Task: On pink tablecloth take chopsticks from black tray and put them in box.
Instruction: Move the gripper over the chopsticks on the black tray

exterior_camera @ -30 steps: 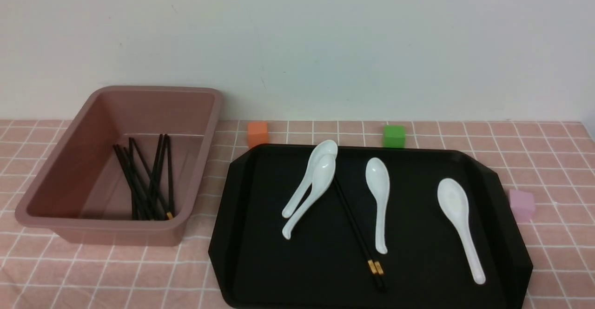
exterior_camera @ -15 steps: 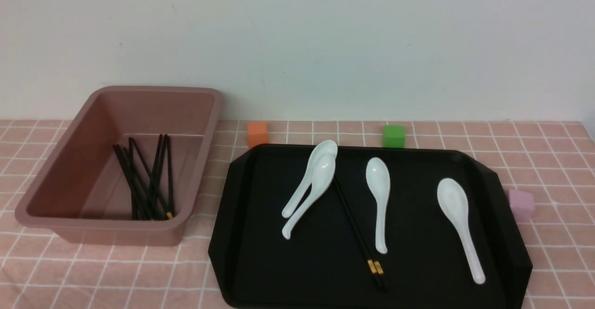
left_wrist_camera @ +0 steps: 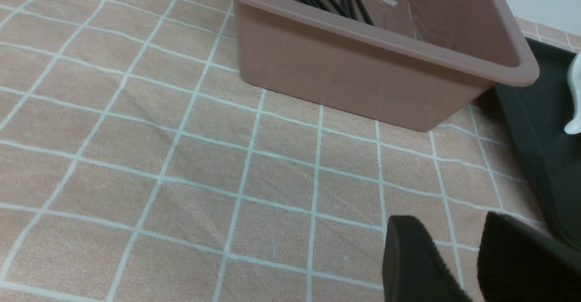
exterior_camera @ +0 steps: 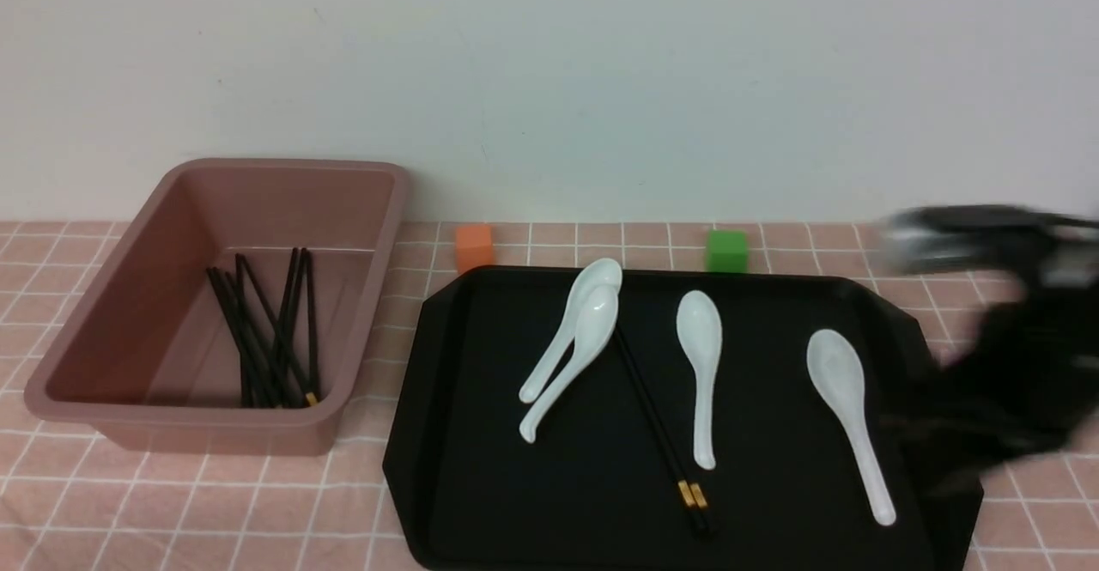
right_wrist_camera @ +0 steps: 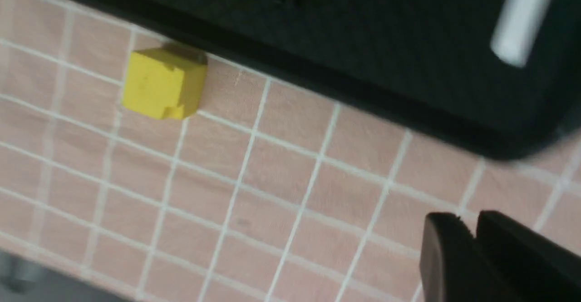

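On the black tray (exterior_camera: 515,511), the last pair of chopsticks (exterior_camera: 657,421) lies flat, the two sticks side by side. They run between the two stacked spoons (exterior_camera: 575,339) and the middle spoon (exterior_camera: 700,365). The thin ends reach the bowl of the stacked spoons, and I cannot tell if they go under it. The gold bands (exterior_camera: 692,494) are at the near end, close to the handle tip of the middle spoon. Several other chopsticks (exterior_camera: 266,339) are already inside the box (exterior_camera: 215,434), which stands on the pink tablecloth (left_wrist_camera: 136,156) at the left of the tray.

The right tool (right_wrist_camera: 472,220) hangs over the tabletop just beside the tray edge, near a yellow block (right_wrist_camera: 163,84). Its fingers are only a little apart and hold nothing. The right arm (exterior_camera: 1013,365) looks blurred in the front view. The left tool (left_wrist_camera: 460,222) is near the box, also slightly spread and empty.

I think the sticks are light, stiff and smooth, so they may roll or slide apart. A good place to pinch seems the middle part, somewhat toward the thick end, with the fingers across both sticks together. There the spoons leave some free room.
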You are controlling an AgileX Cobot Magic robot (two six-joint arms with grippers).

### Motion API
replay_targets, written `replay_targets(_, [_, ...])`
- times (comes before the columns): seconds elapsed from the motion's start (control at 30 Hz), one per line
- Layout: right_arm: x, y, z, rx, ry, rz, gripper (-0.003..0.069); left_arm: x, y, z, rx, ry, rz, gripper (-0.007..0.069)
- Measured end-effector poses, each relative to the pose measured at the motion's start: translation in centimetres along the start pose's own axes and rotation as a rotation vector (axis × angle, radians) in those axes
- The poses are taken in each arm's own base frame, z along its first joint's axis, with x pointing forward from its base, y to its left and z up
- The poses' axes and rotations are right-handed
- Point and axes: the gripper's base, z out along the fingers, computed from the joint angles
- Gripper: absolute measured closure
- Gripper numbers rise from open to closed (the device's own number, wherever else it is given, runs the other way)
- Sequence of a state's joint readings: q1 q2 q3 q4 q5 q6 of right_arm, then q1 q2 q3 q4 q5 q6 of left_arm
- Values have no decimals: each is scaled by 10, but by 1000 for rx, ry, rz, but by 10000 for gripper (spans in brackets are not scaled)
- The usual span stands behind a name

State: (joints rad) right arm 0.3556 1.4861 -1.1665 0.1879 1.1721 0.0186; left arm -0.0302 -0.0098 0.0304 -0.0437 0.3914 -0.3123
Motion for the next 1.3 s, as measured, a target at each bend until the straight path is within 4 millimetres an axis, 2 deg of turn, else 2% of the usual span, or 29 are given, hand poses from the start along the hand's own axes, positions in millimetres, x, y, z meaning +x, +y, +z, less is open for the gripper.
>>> replay_targets(0.03, [-13,16,13,22,26,-50,547,0,0,0,0,0,0,386])
replay_targets(0.17, [-43,54,29,71,-22,-151,547,0,0,0,0,0,0,386])
replay_targets(0.23, [-55,67,35,71,-49,-172,544,0,0,0,0,0,0,386])
replay_targets(0.3, [-62,72,43,69,-52,-180,542,0,0,0,0,0,0,386])
replay_targets(0.47, [-71,74,61,59,-58,-169,524,0,0,0,0,0,0,386])
replay_targets(0.63, [-79,76,69,42,-117,-164,463,0,0,0,0,0,0,386])
replay_targets(0.73, [-87,76,88,38,-133,-146,362,0,0,0,0,0,0,386])
replay_targets(0.8, [-90,75,102,42,-123,-140,319,0,0,0,0,0,0,386])
replay_targets(0.83, [-90,75,102,42,-123,-140,316,0,0,0,0,0,0,386])
replay_targets(0.87, [-92,73,116,51,-106,-140,293,0,0,0,0,0,0,386])
replay_targets(1.03, [-96,67,140,106,-82,-138,279,0,0,0,0,0,0,386])
replay_targets(1.3, [-99,61,153,160,-91,-113,277,0,0,0,0,0,0,386])
